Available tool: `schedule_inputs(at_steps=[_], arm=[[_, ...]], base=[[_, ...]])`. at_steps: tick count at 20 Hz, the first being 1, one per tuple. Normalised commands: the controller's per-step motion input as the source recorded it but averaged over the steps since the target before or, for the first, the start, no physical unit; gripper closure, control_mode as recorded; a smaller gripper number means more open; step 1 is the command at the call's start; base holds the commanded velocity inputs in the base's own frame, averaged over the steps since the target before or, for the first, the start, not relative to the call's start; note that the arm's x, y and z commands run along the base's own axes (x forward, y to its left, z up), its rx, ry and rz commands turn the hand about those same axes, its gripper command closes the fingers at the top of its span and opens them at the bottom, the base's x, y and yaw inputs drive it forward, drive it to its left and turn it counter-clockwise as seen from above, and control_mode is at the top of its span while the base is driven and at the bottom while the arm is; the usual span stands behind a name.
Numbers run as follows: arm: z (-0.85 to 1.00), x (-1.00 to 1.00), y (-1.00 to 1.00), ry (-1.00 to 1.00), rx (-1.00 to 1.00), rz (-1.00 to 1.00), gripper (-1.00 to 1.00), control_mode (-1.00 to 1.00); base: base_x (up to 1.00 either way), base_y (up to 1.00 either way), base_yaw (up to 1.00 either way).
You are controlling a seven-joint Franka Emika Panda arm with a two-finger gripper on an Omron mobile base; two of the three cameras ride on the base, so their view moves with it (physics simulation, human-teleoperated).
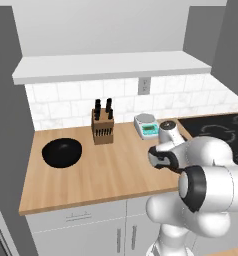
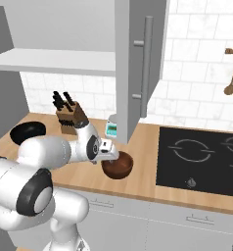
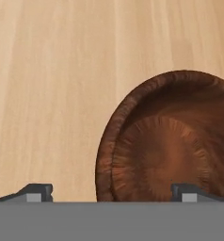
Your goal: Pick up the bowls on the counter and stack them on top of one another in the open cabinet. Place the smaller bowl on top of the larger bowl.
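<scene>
Landmark: knife block (image 1: 102,128), wooden, dark handles up, standing on the counter (image 1: 106,172) by the tiled wall.

1. Larger bowl (image 1: 62,152): wide, glossy black, upright on the counter, left of the knife block and nearer the front edge; apart from the block. In the right base view it (image 2: 27,132) lies at the counter's left end, partly behind the arm.

2. Smaller bowl (image 2: 117,165): reddish-brown, wood-like, upright on the counter, well to the right of the knife block and towards the front edge, just left of the black cooktop (image 2: 201,159). In the hand view its rim and ribbed hollow (image 3: 165,146) lie to the right, over light wood grain.

3. Gripper (image 2: 112,156): jaws spread wide, holding nothing; it sits at the near rim of the smaller bowl. In the hand view one finger tip (image 3: 36,192) stands over bare counter and the other over the bowl's inside, so the rim lies between them. Whether a finger touches the bowl cannot be told.

4. Open cabinet (image 1: 111,66): thick white shelf board above the knife block, pale grey recess over it.

5. Kitchen scale (image 1: 146,125): small, pale, green display, on the counter right of the knife block, against the wall
</scene>
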Motion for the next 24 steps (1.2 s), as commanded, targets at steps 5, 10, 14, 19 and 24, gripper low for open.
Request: schedule_inputs(at_steps=[5, 10, 14, 19, 24], arm=[[-0.18, 0.05, -0.08, 0.02, 0.0, 0.0, -1.0, -1.0], [-0.08, 0.0, -0.06, 0.0, 0.0, 0.0, 1.0, -1.0], [0.0, 0.0, 0.0, 0.0, 0.0, 0.0, 1.0, -1.0], [0.0, -0.06, 0.0, -0.02, 0.0, 0.0, 1.0, -1.0], [0.5, -0.29, 0.43, -0.26, -0.04, 0.24, 1.0, -1.0]], base=[[0.0, 0.0, 0.0], [0.0, 0.0, 0.0], [0.0, 0.0, 0.0], [0.0, 0.0, 0.0], [0.0, 0.0, 0.0]])
